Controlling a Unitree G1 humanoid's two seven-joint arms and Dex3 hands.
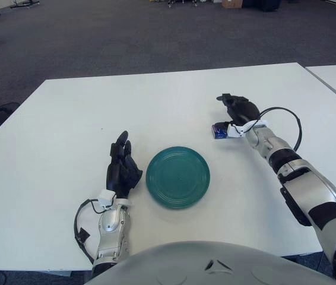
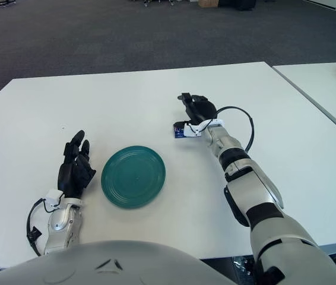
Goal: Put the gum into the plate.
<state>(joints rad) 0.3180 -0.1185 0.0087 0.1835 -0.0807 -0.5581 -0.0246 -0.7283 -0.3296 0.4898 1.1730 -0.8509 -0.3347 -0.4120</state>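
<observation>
Nothing sits in the plate yet. The right hand (image 1: 237,111) covers the gum pack (image 1: 218,130) on the table (image 1: 67,119), right of and beyond the green plate (image 1: 178,177); whether its fingers grip cannot be told. Lifting and placing remain. The left hand (image 1: 120,169) shows open left of the plate.

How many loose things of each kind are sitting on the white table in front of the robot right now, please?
Gum pack: 1, mostly covered by the right hand lowered over it
Green plate: 1, bare, beside the idle left hand
Total: 2
</observation>
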